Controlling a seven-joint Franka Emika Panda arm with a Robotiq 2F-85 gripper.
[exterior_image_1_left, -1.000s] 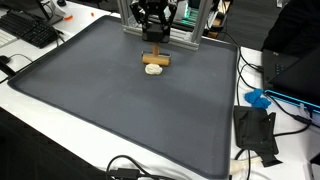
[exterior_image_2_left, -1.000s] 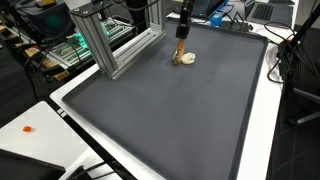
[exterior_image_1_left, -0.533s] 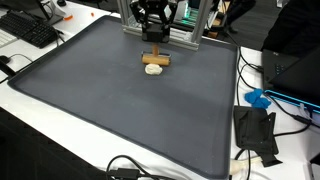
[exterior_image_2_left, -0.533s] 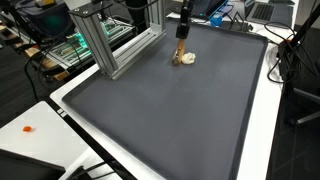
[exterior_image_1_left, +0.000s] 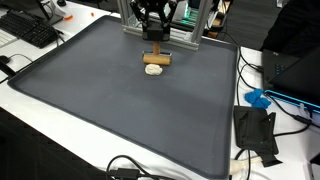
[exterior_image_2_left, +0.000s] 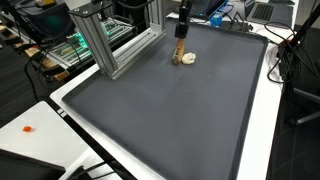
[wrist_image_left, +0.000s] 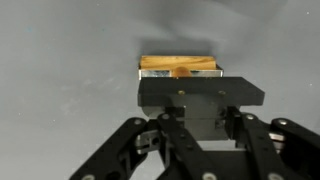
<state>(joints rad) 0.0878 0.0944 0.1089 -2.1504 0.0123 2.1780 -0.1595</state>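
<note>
A small wooden roller stands on the dark grey mat near its far edge. A cream round piece lies right beside it, touching or nearly touching. My gripper comes down from above and is shut on the wooden roller. From the side the wooden roller looks like an upright piece under the gripper, with the cream piece at its foot. In the wrist view the wooden roller shows just past the black fingers, with a round knob at its middle.
An aluminium frame stands at the mat's far side behind the gripper. A keyboard lies off one corner. A black device, a blue item and cables lie on the white table beside the mat.
The jaws have closed a little tighter on the wooden roller. The arm, the roller and the cream piece stay where they were.
</note>
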